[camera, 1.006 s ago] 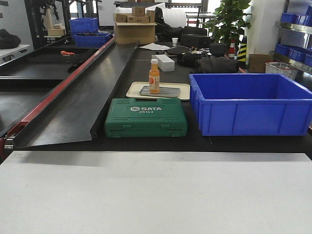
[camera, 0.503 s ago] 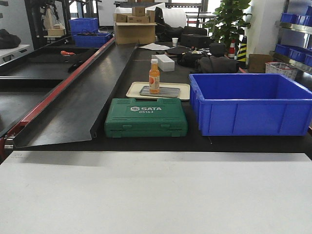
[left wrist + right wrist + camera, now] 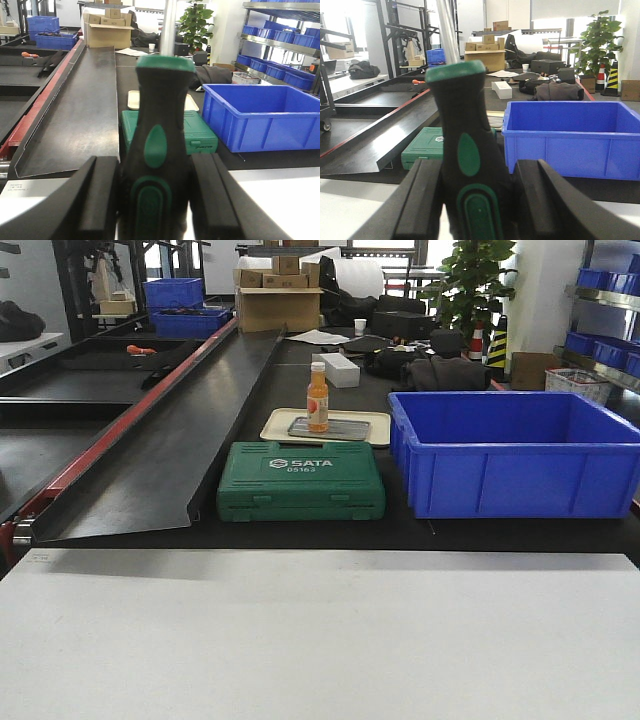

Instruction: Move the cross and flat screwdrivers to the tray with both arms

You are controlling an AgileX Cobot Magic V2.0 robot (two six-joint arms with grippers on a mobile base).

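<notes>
The left hand (image 3: 154, 180) is closed to a narrow gap on the left screwdriver (image 3: 157, 125). Both dark fingers (image 3: 102, 200) press against the sides of the black-and-green handle. That handle stands upright between them with its green-capped end up. The silver shaft (image 3: 167, 25) runs on upward, leaning slightly right, and leaves the top of the view, so I cannot tell the tip type.

The right hand (image 3: 470, 195) grips the right screwdriver (image 3: 462, 130) the same way, with a finger (image 3: 422, 200) tight against each flank of the handle. Its long axis is near vertical. The shaft (image 3: 447, 30) rises from the green cap, tilts a little left, and is cut off at the top edge, so its tip is hidden as well. In each wrist view the tool fills the middle, with the fingers low on either side of it.

The front view shows neither hand. There the grey tray (image 3: 348, 429) lies flat inside a beige plastic tray (image 3: 274, 426), well back from the near edge of the black table (image 3: 420, 532). An orange bottle (image 3: 317, 397) stands upright on it. A green tool case (image 3: 300, 482) sits just in front of the trays, and a blue bin (image 3: 515, 455) is beside it to the right.
</notes>
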